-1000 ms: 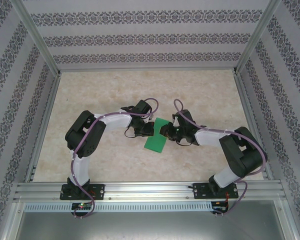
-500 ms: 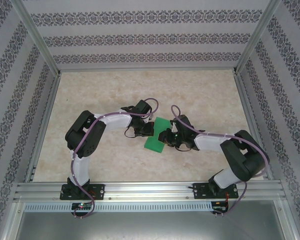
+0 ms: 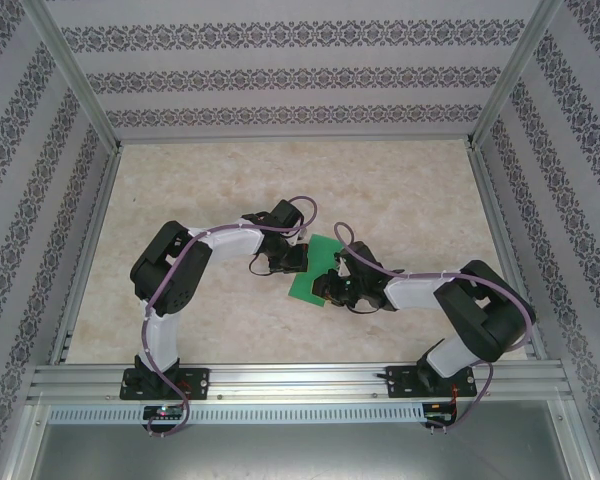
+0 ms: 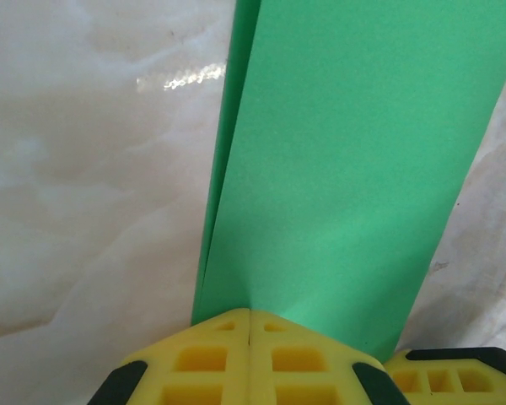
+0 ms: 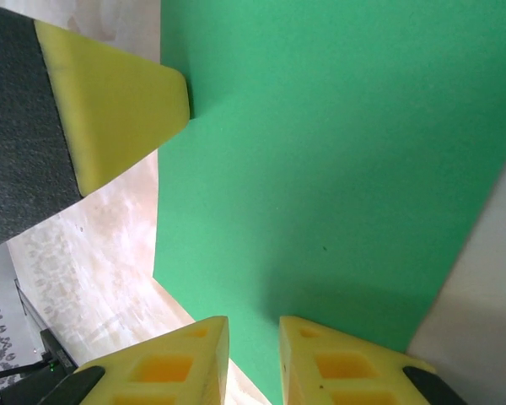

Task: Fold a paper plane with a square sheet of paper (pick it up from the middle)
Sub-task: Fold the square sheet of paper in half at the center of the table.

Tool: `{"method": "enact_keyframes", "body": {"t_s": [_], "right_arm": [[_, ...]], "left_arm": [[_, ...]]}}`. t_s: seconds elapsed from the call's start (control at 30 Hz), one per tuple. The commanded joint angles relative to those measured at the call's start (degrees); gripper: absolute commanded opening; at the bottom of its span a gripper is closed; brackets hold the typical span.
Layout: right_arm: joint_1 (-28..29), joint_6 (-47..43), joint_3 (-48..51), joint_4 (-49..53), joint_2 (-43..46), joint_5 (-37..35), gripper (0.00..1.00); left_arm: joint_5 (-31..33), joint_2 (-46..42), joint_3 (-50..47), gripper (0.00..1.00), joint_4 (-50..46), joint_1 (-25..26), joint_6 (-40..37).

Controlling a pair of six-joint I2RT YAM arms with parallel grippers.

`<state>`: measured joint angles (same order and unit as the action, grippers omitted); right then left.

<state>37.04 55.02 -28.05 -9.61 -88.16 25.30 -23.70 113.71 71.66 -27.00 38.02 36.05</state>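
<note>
From above, the left gripper [image 3: 302, 259] is shut on the far-left edge of the square sheet of paper [image 3: 321, 249], which lies doubled over as a narrow green strip on the table [image 3: 230, 180] between the two wrists. That arm has kept its place over the last second. The right gripper [image 3: 332, 287] has travelled from the middle of the strip's right edge toward its near end and now covers that corner. In the left wrist view, the left gripper [image 4: 250, 324] has its pads pressed flat together with the square sheet of paper [image 4: 346, 169] running straight out ahead of them. Two layers show, parting slightly along the left side, so the first fold is in place but loose. In the right wrist view, the right gripper [image 5: 253, 359] stands with only a narrow gap between its pads, straddling the near edge of the square sheet of paper [image 5: 337, 169] rather than clamping it. One of the left gripper's fingers [image 5: 118, 105] touches the sheet's edge ahead and to the left. The slide looks like a sweep along the fold or a shift to a new hold. The task is at an early stage, with no dart shape yet.
</note>
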Motion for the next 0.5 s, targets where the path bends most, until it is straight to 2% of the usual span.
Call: {"method": "enact_keyframes", "body": {"t_s": [0.0,0.17,0.47], "right_arm": [[0.93,-0.61,0.24,3.28,1.88,-2.01,0.23],[3.03,-0.70,-0.23,3.96,5.37,-1.58,0.24],[4.50,1.14,2.61,0.38,-0.32,-2.34,0.24]], "left_arm": [[0.83,-0.23,-0.82,0.00,-2.14,0.94,-0.46],[0.71,-0.06,-0.40,0.00,-2.35,0.94,-0.72],[0.68,-0.40,-0.82,0.00,-1.78,1.06,0.40]]}}
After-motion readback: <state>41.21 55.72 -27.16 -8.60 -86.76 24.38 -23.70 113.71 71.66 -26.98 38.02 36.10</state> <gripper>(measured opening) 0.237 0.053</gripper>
